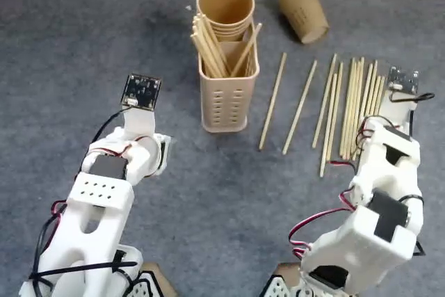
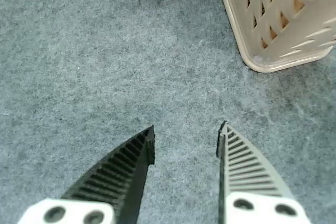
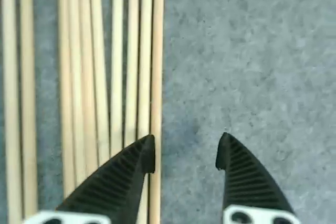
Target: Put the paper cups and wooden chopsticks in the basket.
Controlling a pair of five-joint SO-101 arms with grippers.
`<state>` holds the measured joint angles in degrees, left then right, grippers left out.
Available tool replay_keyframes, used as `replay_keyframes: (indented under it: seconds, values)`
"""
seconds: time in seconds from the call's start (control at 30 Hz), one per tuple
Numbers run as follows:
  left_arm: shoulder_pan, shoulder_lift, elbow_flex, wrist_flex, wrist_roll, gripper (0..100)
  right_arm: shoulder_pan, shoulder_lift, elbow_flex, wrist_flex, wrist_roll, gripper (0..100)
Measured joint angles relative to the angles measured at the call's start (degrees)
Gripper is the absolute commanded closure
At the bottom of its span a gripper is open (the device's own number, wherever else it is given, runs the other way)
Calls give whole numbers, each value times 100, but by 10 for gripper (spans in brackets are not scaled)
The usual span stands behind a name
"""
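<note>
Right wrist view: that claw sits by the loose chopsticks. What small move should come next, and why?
Probably a slight sideways shift toward the wooden chopsticks, then down. The right gripper is open, but its gap lies over bare carpet, one fingertip above the outermost stick.

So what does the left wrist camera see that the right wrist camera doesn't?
The left wrist view has a corner of the tan basket, with its cut-out holes, standing on the grey mat beyond the left gripper. The right wrist view has instead a row of wooden chopsticks lying side by side on the mat, with the right gripper at the edge of the row. Both share the grey mat and an open gripper holding nothing.
</note>
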<state>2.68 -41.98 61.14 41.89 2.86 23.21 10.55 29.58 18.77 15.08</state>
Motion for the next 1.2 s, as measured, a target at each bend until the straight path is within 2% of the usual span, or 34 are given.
replay_keyframes:
  seconds: [0.5,0.83,1.2]
  values:
    - [0,0,0,0,0,796,-18,167,-9,-105,-149,803]
    - [0,0,0,0,0,796,-378,-167,220,-97,-202,803]
    - [0,0,0,0,0,796,-132,158,237,-378,-211,803]
